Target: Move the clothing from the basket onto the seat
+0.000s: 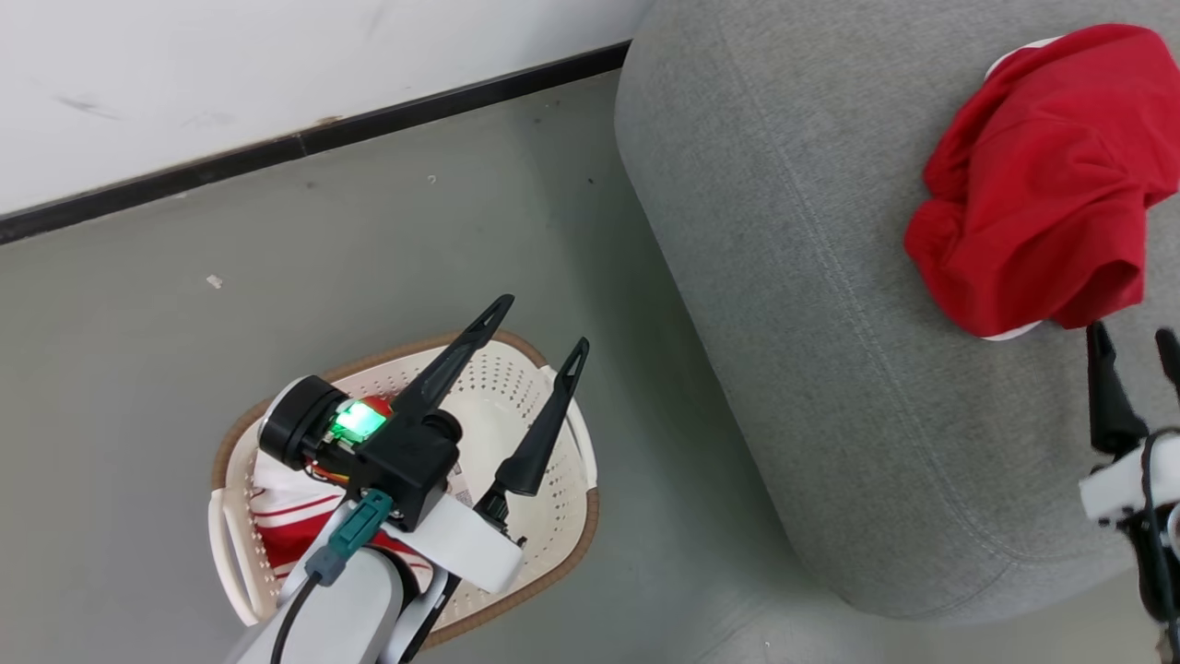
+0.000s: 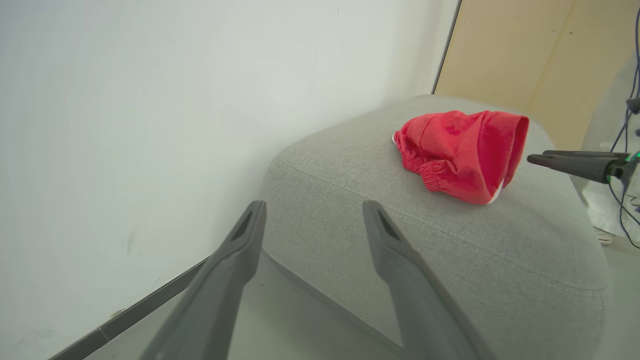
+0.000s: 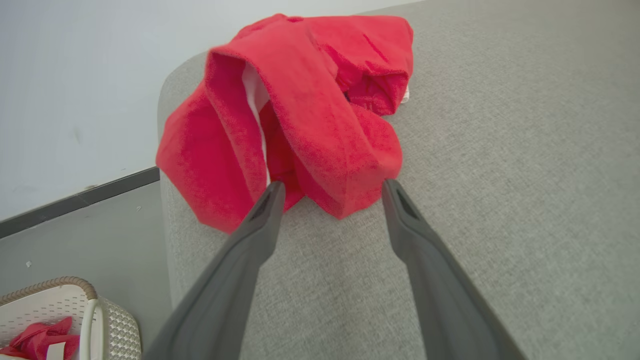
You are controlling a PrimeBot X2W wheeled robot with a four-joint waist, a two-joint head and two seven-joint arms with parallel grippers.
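A crumpled red garment (image 1: 1042, 184) with a white lining lies on the grey seat (image 1: 830, 277), near its rounded end. My right gripper (image 1: 1130, 334) stands open just short of the garment's near edge, nothing between its fingers. In the right wrist view the open gripper (image 3: 334, 187) has its tips at the cloth's (image 3: 300, 115) hem. The cream basket (image 1: 572, 516) sits on the floor left of the seat, with red-and-white clothing (image 1: 286, 526) inside, partly hidden by my left arm. My left gripper (image 1: 542, 325) hangs open and empty above the basket. The left wrist view looks past that open gripper (image 2: 314, 207) at the garment (image 2: 460, 150).
A white wall with a black baseboard (image 1: 277, 148) runs behind the basket and the seat's end. Grey floor (image 1: 369, 249) lies between wall, basket and seat. A beige panel (image 2: 525, 50) stands behind the seat. The basket corner (image 3: 60, 300) shows red cloth (image 3: 40, 337) inside.
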